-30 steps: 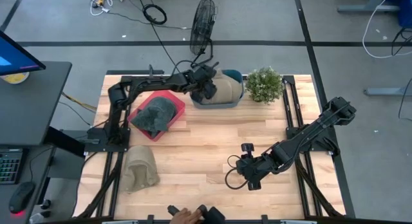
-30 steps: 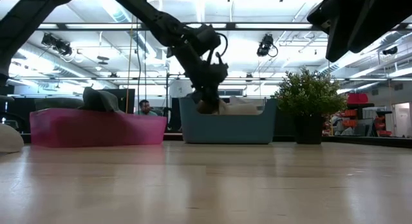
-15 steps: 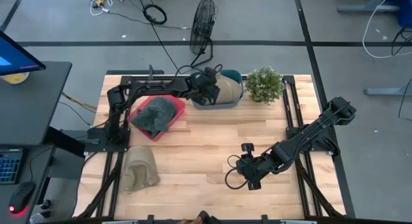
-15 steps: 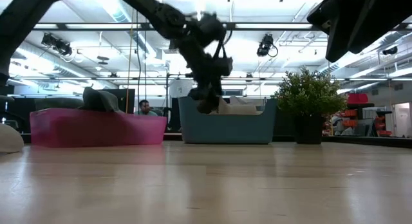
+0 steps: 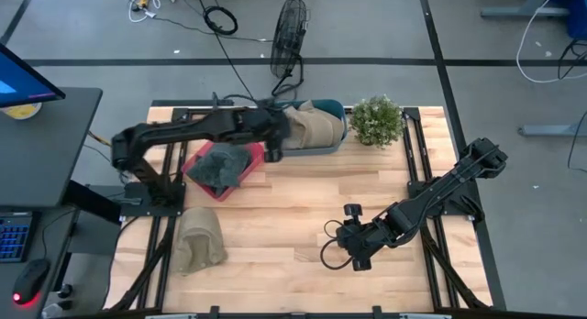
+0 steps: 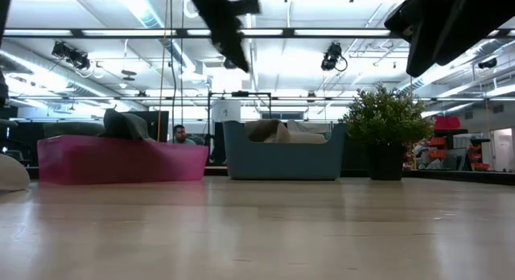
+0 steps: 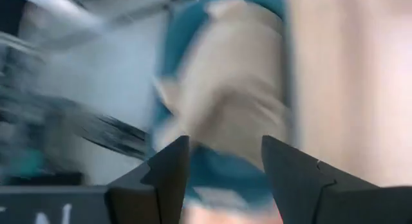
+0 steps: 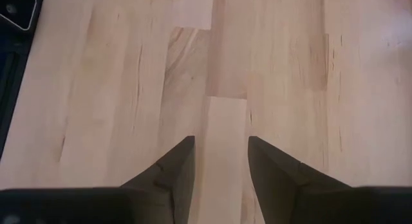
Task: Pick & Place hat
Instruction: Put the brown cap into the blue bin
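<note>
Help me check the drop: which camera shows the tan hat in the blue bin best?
The high view: the tan hat lies whole inside the blue bin, with the left pincer beside the bin. The low view shows only its top above the bin's wall. The left wrist view is blurred. The right wrist view misses it.

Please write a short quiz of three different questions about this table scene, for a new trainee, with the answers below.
1. True or false: the tan hat lies inside the blue bin.
2. Which holds the grey hat? A) pink bin B) blue bin C) bare table
3. Fill in: the second tan hat lies on the ____, outside both bins.

Key:
1. True; the left gripper is open with nothing between its fingers.
2. A
3. table; the right gripper hangs open over bare wood.
</note>
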### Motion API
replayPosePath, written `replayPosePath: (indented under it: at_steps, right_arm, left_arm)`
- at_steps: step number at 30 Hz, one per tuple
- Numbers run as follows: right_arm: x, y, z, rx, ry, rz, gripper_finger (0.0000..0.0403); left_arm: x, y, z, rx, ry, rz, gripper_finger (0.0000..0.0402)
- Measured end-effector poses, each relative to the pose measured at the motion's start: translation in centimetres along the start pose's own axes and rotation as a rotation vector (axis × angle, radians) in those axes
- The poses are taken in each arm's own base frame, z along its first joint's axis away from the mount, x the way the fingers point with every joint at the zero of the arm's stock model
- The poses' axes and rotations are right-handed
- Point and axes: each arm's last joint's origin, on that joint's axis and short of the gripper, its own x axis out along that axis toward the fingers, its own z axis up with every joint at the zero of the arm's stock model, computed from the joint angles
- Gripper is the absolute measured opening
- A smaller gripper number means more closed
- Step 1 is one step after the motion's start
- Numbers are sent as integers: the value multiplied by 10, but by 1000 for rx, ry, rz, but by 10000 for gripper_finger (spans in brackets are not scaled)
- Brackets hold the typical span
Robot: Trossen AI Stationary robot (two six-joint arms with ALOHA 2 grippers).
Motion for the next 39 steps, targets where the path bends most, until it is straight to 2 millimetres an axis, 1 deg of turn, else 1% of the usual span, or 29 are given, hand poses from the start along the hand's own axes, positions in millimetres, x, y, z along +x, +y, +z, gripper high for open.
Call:
replayPosePath:
  at_steps: [3,5,7,12,14,17,21,23,26,29,32,36,39]
  right_arm:
    - [0,0,1,1,-6,1,146]
    - [0,1,2,-1,-16,3,146]
    - [0,0,3,-1,-42,-23,146]
    - [0,-1,9,-50,-112,-81,146]
    - [0,-1,11,-69,-140,-103,146]
    - [-1,-1,16,-95,-193,-120,146]
    - [-2,-1,26,-110,-286,-152,146]
    - [-3,-3,32,-111,-335,-154,146]
    - [-3,-6,38,-123,-374,-162,146]
    - [-2,-12,40,-146,-374,-181,146]
    - [-1,-19,42,-143,-369,-198,146]
    - [1,-27,44,-120,-363,-213,146]
    - [3,-33,45,-129,-351,-215,146]
  left_arm:
    - [-33,-8,-12,-88,47,-192,190]
    - [-52,-23,-17,-123,88,-345,185]
    - [-69,-42,-20,-124,149,-451,180]
    - [-108,-95,-22,-69,257,-533,175]
    - [-122,-117,-21,-39,236,-531,174]
    - [-139,-151,-26,19,189,-488,174]
    - [-150,-191,-47,22,172,-417,174]
    - [-153,-207,-59,-18,183,-400,174]
    - [-156,-224,-80,-123,253,-376,174]
    - [-161,-235,-100,-188,328,-330,174]
    - [-168,-244,-116,-218,409,-341,174]
    - [-172,-255,-130,-282,447,-340,174]
    - [-170,-259,-139,-275,467,-329,174]
